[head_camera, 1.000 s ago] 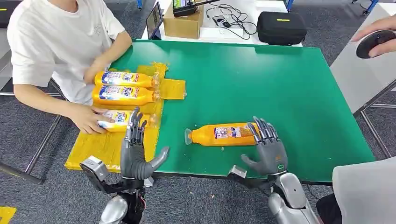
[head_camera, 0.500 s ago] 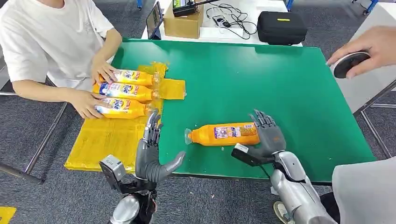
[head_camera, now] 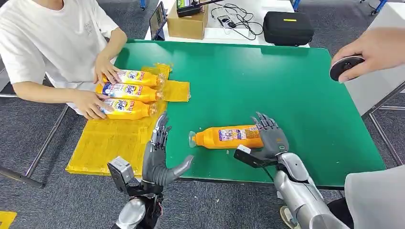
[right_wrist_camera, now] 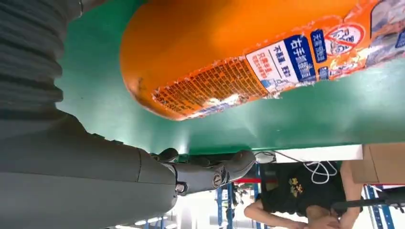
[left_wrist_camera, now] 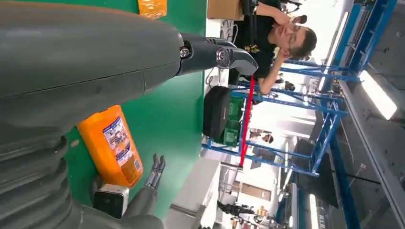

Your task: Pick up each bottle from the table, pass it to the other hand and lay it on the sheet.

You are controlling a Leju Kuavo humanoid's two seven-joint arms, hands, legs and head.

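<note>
At the upper left of the head view, a person in a white shirt rests both hands on 3 orange bottles lying side by side on the yellow sheet, which covers the left end of the green table; judging from how they lie, those 3 look already delivered. At lower left of centre, the left hand stands upright just off the table's near edge beside the sheet, fingers straight and thumb splayed wide, holding nothing. Right of it, near the middle bottom of the frame, the 4th bottle lies on its side on the bare green top, cap end pointing toward the sheet. The right hand is at its base end, fingers spread over it (whether they have closed firmly I cannot tell; the right wrist view shows the thumb apart from the bottle). So this bottle's lift, handover and laying down all appear left to do. At the far upper right, another person's hand holds a dark round object.
</note>
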